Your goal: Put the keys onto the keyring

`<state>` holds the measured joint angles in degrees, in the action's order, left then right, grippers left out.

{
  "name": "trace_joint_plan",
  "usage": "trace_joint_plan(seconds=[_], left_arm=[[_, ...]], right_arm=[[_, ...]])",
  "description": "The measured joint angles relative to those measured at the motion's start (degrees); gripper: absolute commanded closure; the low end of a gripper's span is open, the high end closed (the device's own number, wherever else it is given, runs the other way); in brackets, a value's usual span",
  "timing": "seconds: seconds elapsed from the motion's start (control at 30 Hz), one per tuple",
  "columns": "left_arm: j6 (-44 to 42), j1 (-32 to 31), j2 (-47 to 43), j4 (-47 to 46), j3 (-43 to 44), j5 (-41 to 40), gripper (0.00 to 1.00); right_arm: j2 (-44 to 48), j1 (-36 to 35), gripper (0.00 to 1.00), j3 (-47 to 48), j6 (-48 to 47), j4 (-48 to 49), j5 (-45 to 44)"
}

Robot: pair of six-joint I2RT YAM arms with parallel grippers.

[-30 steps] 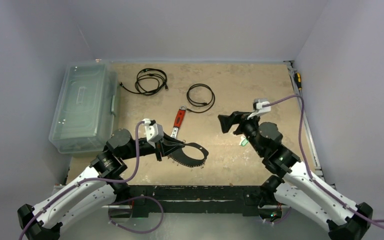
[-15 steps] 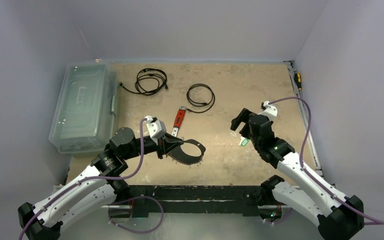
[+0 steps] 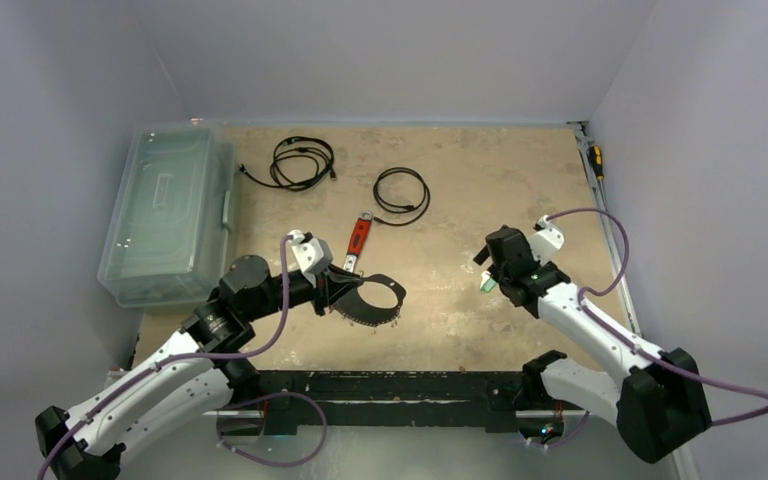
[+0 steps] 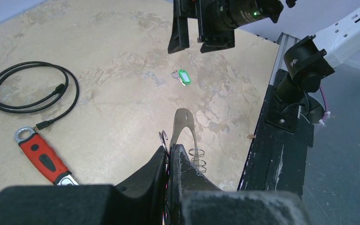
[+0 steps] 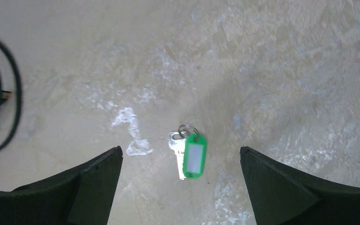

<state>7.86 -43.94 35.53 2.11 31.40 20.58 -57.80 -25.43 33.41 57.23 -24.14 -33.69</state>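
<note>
Bench [image 3: 460, 330]: tan and mottled, with grey walls closing it in on three sides.
Left hand [image 3: 345, 290]: near the front edge, pinched shut on the keyring [image 3: 375, 300].
Keyring: juts out of the left hand toward the middle of the bench, with a few small bits dangling under it.
Right hand [image 5: 180, 150]: fingers spread wide, holding nothing, hanging over the right side of the bench.
Green key [image 5: 194, 157]: flat on the bench straight beneath the right hand, between its two fingers and touched by neither; well apart from the keyring.
Wrench [image 3: 358, 240]: red-handled, lying just beyond the left hand.
Cables [image 3: 402, 195]: two black coils further back.
Box [image 3: 165, 210]: clear plastic, lidded, far left.
</note>
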Motion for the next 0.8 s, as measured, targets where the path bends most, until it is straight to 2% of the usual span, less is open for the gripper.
trace_joint_plan(seconds=[0.1, 0.23, 0.3, 0.47, 0.8], left_arm=[[-0.02, 0.00, 0.72, -0.02, 0.02, -0.31, 1.00], [-0.04, 0.00, 2.34, 0.09, 0.02, -0.55, 1.00], [-0.04, 0.00, 2.97, 0.22, 0.02, -0.72, 1.00], [-0.07, 0.00, 4.17, 0.24, 0.31, -0.87, 1.00], [-0.17, 0.00, 4.48, 0.24, 0.74, -0.90, 1.00]], right_arm=[[-4.57, 0.00, 0.03, 0.07, 2.03, -1.75, -0.13], [-8.15, 0.33, 0.18, 0.07, 2.69, -1.88, -0.11], [-9.11, 0.74, 0.21, 0.07, 2.78, -1.60, -0.15], [-9.57, 1.46, 0.36, -0.02, 2.56, 0.09, 0.20], [-13.18, 2.10, 0.46, -0.13, 4.26, 2.10, 0.26]])
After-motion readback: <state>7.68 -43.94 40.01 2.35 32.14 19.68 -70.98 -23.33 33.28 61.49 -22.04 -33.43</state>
